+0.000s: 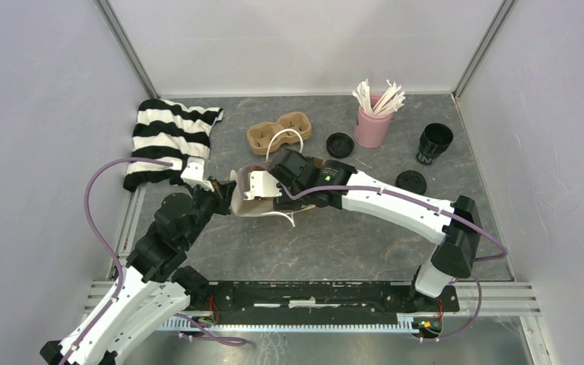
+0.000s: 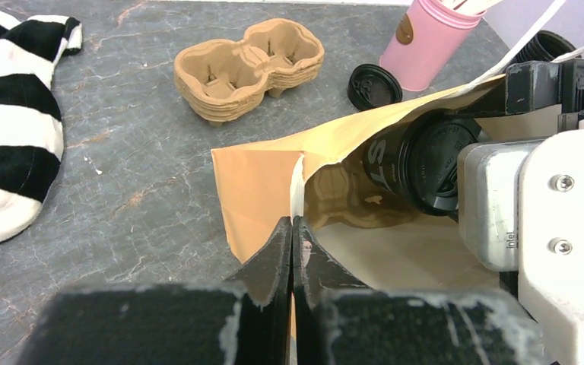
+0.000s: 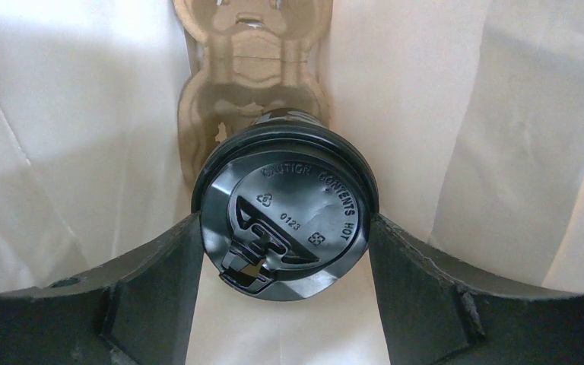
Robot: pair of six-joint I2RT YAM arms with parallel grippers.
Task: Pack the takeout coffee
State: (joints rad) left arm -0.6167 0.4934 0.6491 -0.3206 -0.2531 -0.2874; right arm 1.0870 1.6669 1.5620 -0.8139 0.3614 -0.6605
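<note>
A brown paper bag [image 1: 252, 199] stands upright mid-table, mouth facing up. My left gripper [image 2: 292, 228] is shut on the bag's [image 2: 255, 182] left rim. The right gripper [image 3: 285, 251] reaches into the bag, with one finger [image 3: 163, 266] on each side of a takeout coffee cup's black lid [image 3: 285, 217]. That cup [image 2: 433, 163] is held tilted just inside the mouth, near a pulp carrier tray [image 3: 251, 76] deeper in the bag. A second black cup [image 1: 433, 143] stands with no lid on at the back right.
A stack of pulp carrier trays [image 1: 279, 131] sits behind the bag. Two loose black lids [image 1: 340, 144] [image 1: 411, 182] lie near a pink cup of white sticks [image 1: 372, 125]. A black-and-white striped cloth [image 1: 169, 137] lies at the back left.
</note>
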